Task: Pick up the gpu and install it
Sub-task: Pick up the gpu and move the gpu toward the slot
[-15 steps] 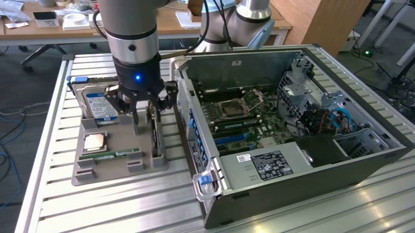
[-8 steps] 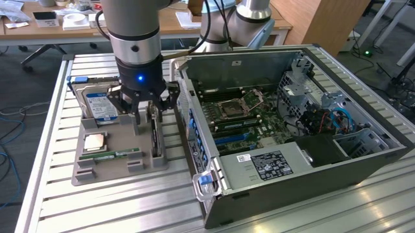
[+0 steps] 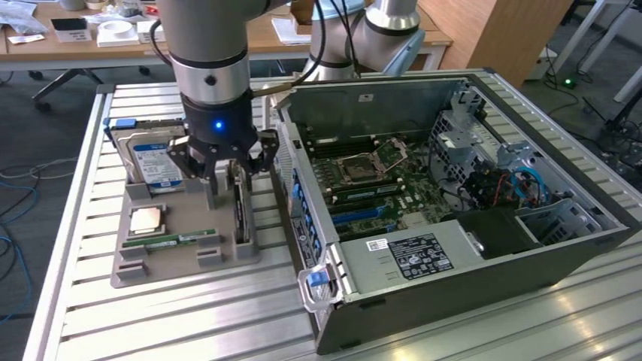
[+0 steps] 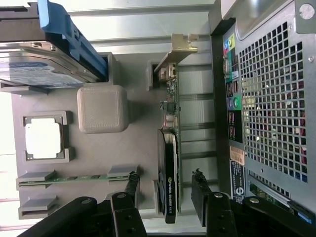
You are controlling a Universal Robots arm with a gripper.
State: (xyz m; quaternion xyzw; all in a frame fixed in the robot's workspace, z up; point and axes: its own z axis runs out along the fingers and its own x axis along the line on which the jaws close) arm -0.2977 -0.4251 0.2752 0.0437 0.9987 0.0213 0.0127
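Wrist view: spread pincer (image 4: 165,183) astride gpu (image 4: 169,143)

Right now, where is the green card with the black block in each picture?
Exterior view: the gpu stands on edge in the grey holder, at the exterior view's left of the computer case.
Wrist view: the gpu stands inside the open hand, beside the case.
Shared landmark: the silver hard drive in the same holder.

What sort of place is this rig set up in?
Most likely a robotics lab or workshop, not a factory line: an open computer case sits on a slatted aluminium table beside a grey parts fixture, with a cluttered wooden desk behind.
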